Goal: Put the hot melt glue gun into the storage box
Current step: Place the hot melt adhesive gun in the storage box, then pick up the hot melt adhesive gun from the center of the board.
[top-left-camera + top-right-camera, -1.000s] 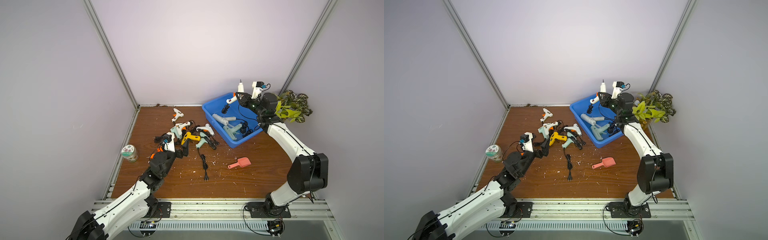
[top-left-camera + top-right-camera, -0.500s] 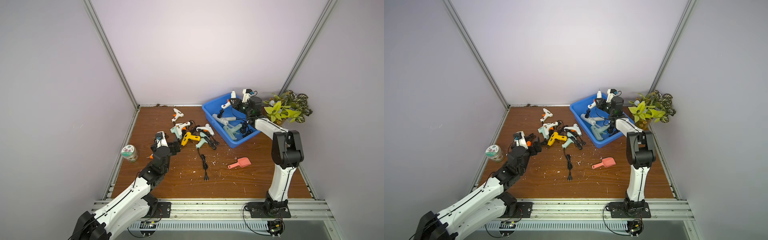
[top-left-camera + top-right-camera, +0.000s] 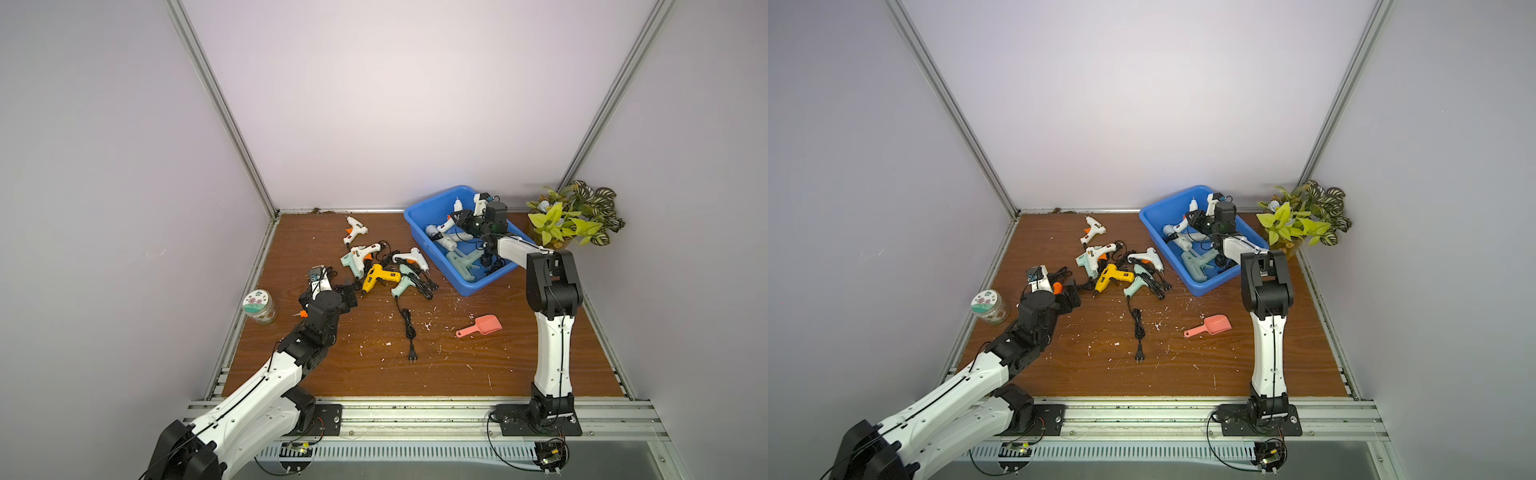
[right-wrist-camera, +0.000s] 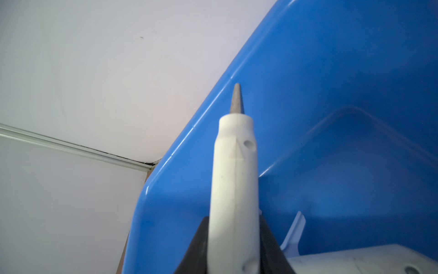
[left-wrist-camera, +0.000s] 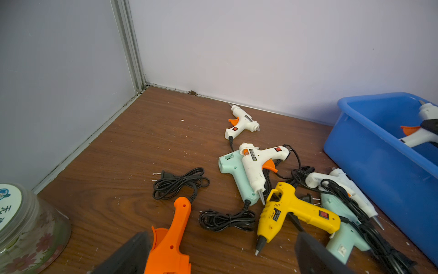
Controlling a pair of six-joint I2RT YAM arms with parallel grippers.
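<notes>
- Brown wooden worktop (image 3: 457, 374), lilac walls on three sides: your right jaws are clamped on the white glue gun (image 4: 233, 180). It is already down inside the blue box (image 3: 432, 203), nozzle aimed at the far wall.
- If you let go while the nozzle leans on that sloping wall, the gun may slide onto the guns already lying in the box. A trailing cord could also catch on the rim.
- Your left jaws stand wide open and empty, with the orange glue gun (image 5: 173, 237) between them and the glass jar (image 5: 28, 227) close by. A careless swing could knock the jar over.
- Black cords (image 5: 180, 182) tangle the loose guns, so lifting the yellow glue gun (image 5: 291, 208) may tow its neighbours.
</notes>
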